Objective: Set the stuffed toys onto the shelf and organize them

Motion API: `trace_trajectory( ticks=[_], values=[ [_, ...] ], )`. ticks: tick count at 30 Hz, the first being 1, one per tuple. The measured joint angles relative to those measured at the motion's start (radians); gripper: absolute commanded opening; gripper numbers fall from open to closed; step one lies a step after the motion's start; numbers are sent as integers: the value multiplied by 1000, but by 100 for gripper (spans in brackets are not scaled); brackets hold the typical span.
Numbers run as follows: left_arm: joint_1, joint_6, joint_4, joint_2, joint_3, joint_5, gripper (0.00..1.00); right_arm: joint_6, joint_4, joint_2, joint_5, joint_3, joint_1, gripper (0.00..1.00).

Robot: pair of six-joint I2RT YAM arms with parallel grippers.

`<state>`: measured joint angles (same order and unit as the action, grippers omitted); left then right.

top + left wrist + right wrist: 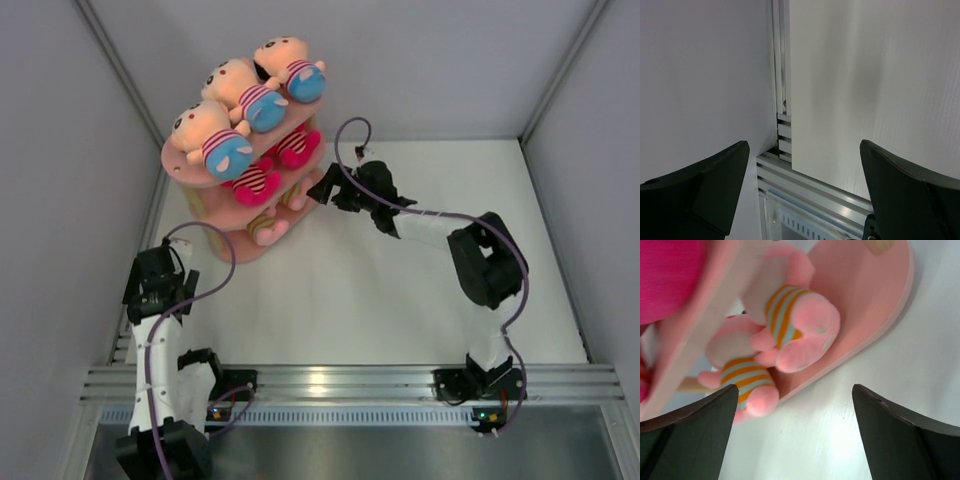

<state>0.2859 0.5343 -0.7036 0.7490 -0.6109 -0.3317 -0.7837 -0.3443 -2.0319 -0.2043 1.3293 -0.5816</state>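
White table (400, 290), boxed in by grey walls (60, 150) left, far and right, w/ alu rail (350, 380) along the near edge. Shelf (198, 181) stands in the far-left corner, close to the left wall.

Seven stuffed toys (213, 138) show and all are on it:
- Top tier: three peach-headed toys (245, 95) w/ blue bottoms, in a row.
- Mid tier: two magenta toys (258, 183).
- Bottom tier: two pink striped toys (800, 325) side by side, one seeming to poke past the rim.

No toy lies on the table, so placing looks approx. done. What's left, if anything, is tidying, e.g. nudging the bottom pair inward.

Right gripper (322, 190) hovers low, just beside the shelf's right side, facing the bottom tier. Its jaws are spread w/ nothing between them. Left gripper (804, 146) hangs over the table's near-left corner by the rail, well apart from the shelf, jaws also spread and empty.

Room to move: the table centre and right give the right arm plenty of space to back out. The left arm is tight vs. the left wall.
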Motion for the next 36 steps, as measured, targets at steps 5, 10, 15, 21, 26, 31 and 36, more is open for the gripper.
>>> trace_trajectory(
  ticks=[5, 10, 15, 21, 26, 31, 36],
  values=[
    [0, -1, -28, -25, 0, -10, 99, 114, 86, 297, 52, -129, 9, 100],
    [0, -16, -55, -34, 3, -27, 99, 243, 244, 615, 201, -281, 40, 99],
    [0, -57, -69, -19, 10, -34, 99, 319, 455, 846, 412, -461, 141, 99],
    [0, -134, -92, 100, -46, -31, 99, 329, 651, 964, 590, -591, 319, 99],
    [0, -206, -105, 161, -176, 50, 98, 343, 693, 1054, 655, -658, 354, 100],
    [0, -224, -106, 133, -234, 169, 99, 351, 692, 1115, 662, -704, 354, 99],
    [0, -223, -110, 79, -238, 235, 99, 359, 682, 1124, 651, -723, 354, 99]
  ],
)
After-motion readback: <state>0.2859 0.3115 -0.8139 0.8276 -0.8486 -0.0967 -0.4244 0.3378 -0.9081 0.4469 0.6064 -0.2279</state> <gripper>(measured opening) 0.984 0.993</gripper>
